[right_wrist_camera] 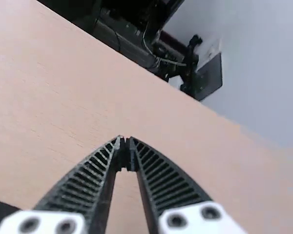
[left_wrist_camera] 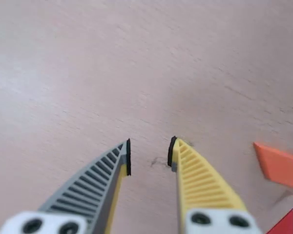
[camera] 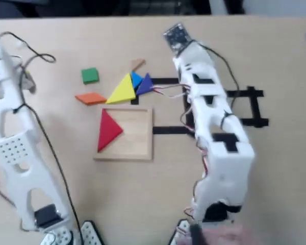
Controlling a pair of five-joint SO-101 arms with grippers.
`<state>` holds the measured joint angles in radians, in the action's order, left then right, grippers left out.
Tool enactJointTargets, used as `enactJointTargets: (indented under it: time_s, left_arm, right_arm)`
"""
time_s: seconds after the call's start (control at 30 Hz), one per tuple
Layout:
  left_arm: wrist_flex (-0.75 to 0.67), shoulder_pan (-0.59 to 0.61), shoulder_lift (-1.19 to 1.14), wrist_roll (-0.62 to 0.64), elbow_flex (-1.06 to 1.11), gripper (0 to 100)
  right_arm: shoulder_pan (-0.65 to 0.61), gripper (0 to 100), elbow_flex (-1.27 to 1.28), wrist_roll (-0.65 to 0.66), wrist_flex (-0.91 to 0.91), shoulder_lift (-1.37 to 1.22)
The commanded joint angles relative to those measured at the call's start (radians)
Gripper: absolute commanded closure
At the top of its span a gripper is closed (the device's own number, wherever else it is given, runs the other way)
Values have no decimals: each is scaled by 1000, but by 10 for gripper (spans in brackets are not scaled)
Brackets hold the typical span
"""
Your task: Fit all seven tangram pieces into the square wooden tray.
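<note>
left gripper (left_wrist_camera: 150, 155) fingers apart above the table (left_wrist_camera: 88, 73), right gripper (right_wrist_camera: 125, 146) fingers together.

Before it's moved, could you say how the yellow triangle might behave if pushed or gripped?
Flat and rigid-looking, the yellow triangle should slide, not roll. Lying flush on the table, it likely offers only thin edges to pinch. Pushing it would probably nudge the adjoining blue piece.
</note>
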<state>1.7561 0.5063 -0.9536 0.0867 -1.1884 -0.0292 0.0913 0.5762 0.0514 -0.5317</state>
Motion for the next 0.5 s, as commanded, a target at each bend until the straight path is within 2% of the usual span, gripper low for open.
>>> enactJointTargets:
  time_s: [0.0,0.07,0.13,0.3,0.47]
  left_arm:
    - [8,-41,63,28,45,841]
    - [8,-59,64,28,79,841]
    - [8,-74,64,28,94,841]
    - [8,-107,64,52,101,842]
    - [6,-137,52,75,102,842]
  right_arm:
    - [48,987,-338,-269,-221,-102]
    - [54,987,-538,-408,-353,-197]
    - [46,987,-739,-480,-485,-315]
    - [-17,987,-1251,-485,-720,-633]
    - [-20,987,-1690,-485,-769,-898]
